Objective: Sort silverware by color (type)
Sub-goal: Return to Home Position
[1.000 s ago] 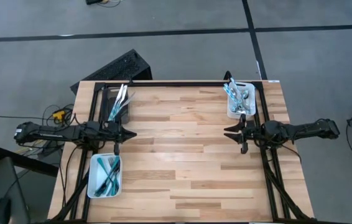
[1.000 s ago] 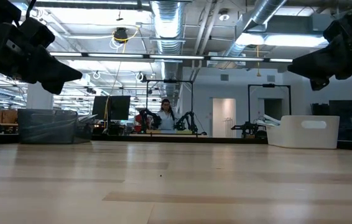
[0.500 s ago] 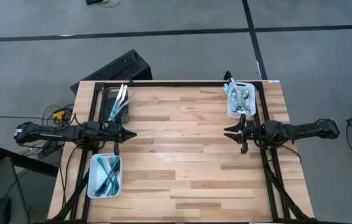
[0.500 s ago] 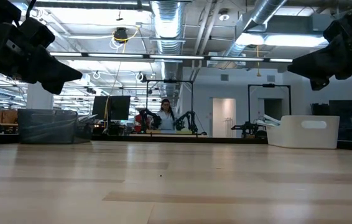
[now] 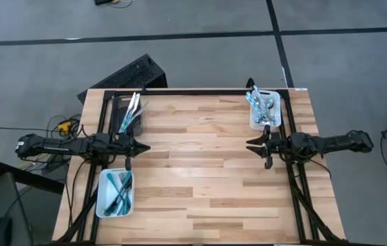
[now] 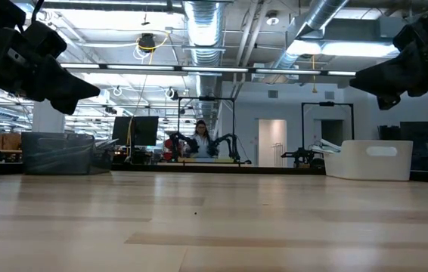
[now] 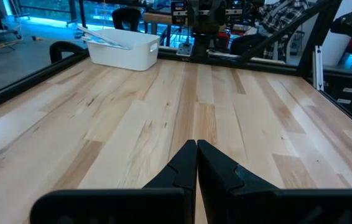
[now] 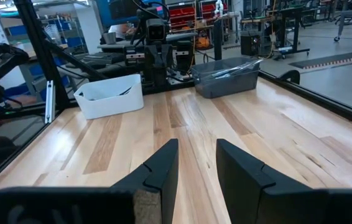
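Observation:
The silverware lies in three bins. A dark bin [image 5: 128, 113] at the far left holds shiny silver pieces [image 5: 133, 106]. The white bin [image 5: 116, 193] at the near left holds teal-handled pieces [image 5: 119, 188]. Another white bin [image 5: 265, 109] at the far right holds a mix of silver and teal pieces [image 5: 260, 106]. My left gripper [image 5: 145, 147] hovers shut above the table's left side, between the two left bins [image 7: 196, 146]. Above the right side, just nearer than the far-right bin, my right gripper [image 5: 249, 145] hovers open [image 8: 196, 149]. Both are empty.
The wooden table [image 5: 200, 171] is bare between the two grippers. Black frame rails [image 5: 193, 91] run along its far and side edges. A black case [image 5: 133, 74] lies on the floor beyond the far left corner. A person [image 6: 200, 140] shows far off in the room.

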